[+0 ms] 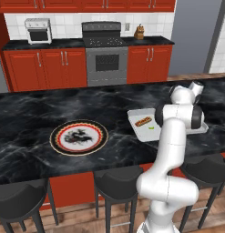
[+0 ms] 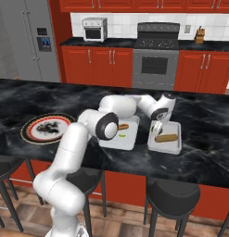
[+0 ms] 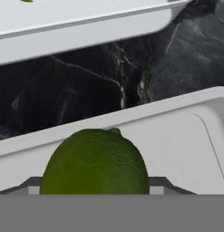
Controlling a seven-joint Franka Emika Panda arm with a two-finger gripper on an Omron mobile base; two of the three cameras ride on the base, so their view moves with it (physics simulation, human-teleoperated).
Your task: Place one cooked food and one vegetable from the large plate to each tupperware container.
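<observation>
The large plate [image 1: 54,139] [image 2: 28,132] lies bare on the dark island counter, left of the arm. Two light-grey tupperware containers sit side by side. The near-left one [image 1: 136,119] [image 2: 129,138] [image 3: 86,22] holds a browned sausage roll [image 1: 143,121] [image 2: 123,126] and a small green vegetable piece [image 1: 151,128] [image 2: 121,135]. The right one [image 2: 174,147] [image 3: 186,145] holds another browned roll [image 2: 166,137]. My gripper [image 2: 156,127] hangs over the right container's left end, shut on a round green vegetable [image 3: 95,163], which sits low against that container's wall.
Dark bar stools [image 1: 116,184] [image 2: 174,199] line the counter's near edge. Behind the island stand red cabinets, a stove [image 1: 106,50] and a toaster oven [image 1: 38,30]. Black marble counter [image 1: 27,113] stretches bare to the left of the plate.
</observation>
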